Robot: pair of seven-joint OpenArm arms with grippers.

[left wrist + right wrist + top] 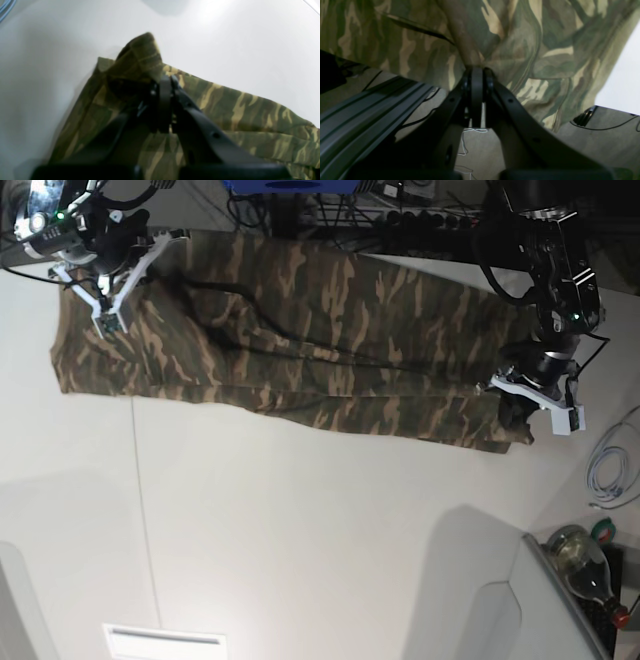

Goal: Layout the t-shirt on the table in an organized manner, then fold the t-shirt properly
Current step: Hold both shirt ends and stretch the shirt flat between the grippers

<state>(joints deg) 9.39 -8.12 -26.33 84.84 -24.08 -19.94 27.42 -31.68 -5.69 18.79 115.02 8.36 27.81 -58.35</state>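
The camouflage t-shirt [300, 350] lies stretched in a long band across the far part of the white table [300, 530]. My right gripper [107, 322] is at the shirt's left end in the base view. In the right wrist view that gripper [477, 68] is shut on a bunched fold of the t-shirt [532, 50], which hangs past the table [625, 75] edge. My left gripper [515, 410] is at the shirt's right end. In the left wrist view it [166, 79] is shut on a raised corner of the t-shirt [250, 110], lifted off the table [250, 37].
A thin dark seam [140, 480] runs down the table. A coiled pale cable [612, 470] and a bottle [580, 555] lie at the right edge. A white slab [165, 642] sits at the front. Black cables [400, 210] crowd the back; a metal rail [370, 110] shows below.
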